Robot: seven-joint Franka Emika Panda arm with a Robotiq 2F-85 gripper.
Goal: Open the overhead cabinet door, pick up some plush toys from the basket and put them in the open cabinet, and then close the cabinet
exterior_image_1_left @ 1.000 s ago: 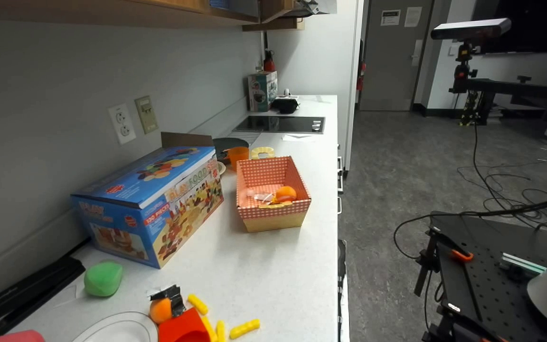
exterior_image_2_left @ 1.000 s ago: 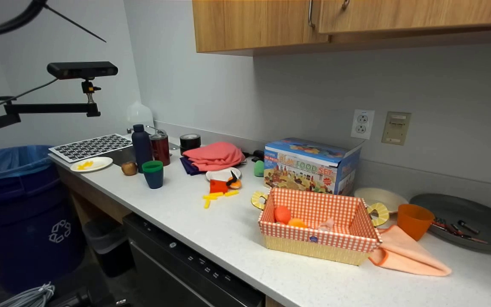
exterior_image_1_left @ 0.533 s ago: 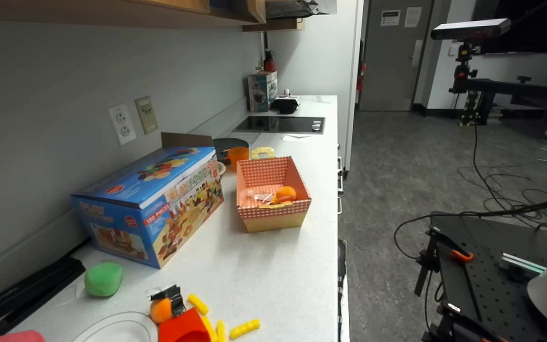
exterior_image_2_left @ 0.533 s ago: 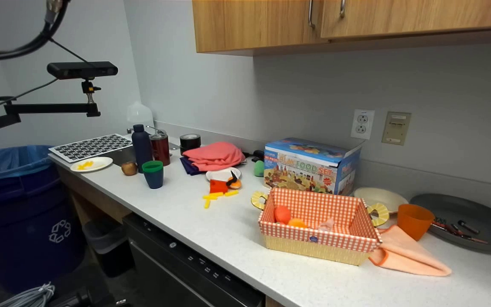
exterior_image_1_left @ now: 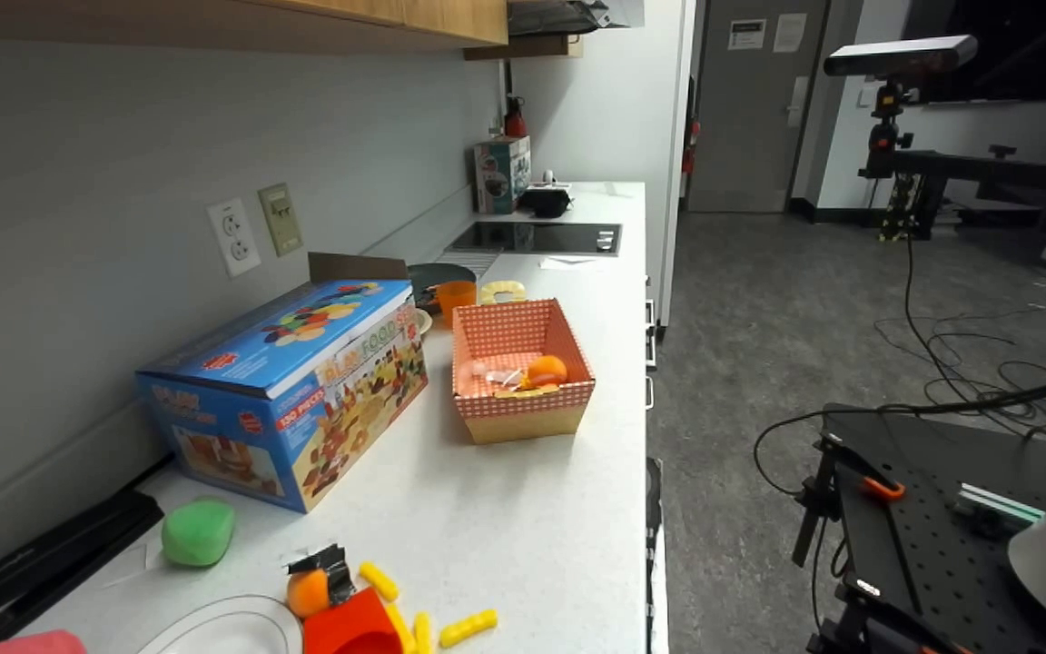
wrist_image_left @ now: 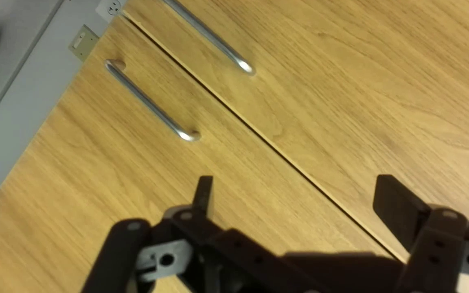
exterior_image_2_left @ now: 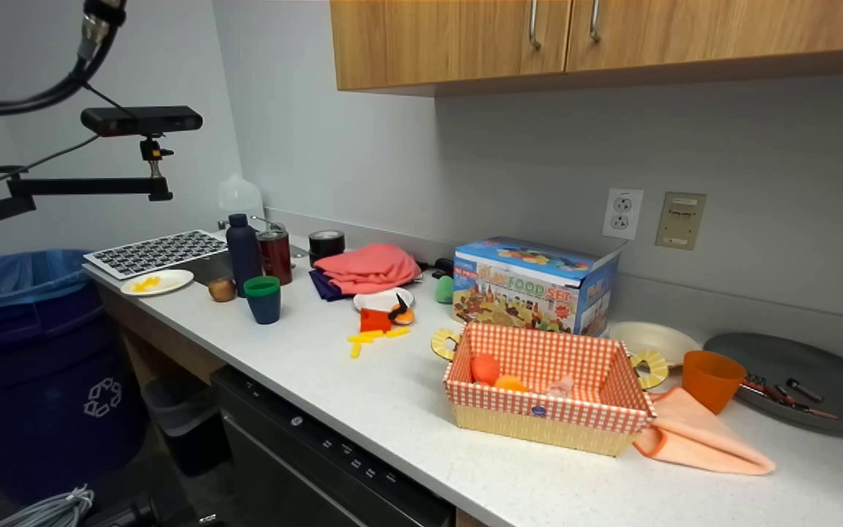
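Closed tan wooden cabinet (wrist_image_left: 320,93) faces your wide-spread, empty black fingers (wrist_image_left: 397,207); red-checked rectangular basket (exterior_image_2_left: 509,424) sits on white tabletop (exterior_image_2_left: 392,395), gray wall (exterior_image_2_left: 524,161) behind.

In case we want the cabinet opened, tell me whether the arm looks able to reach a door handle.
Probably yes: in the wrist view, the open, empty fingers face the shut cabinet doors, and nothing shows in the way to the handles.

The cabinet (exterior_image_2_left: 656,33) is smooth wood, its handles (wrist_image_left: 149,102) glossy metal.
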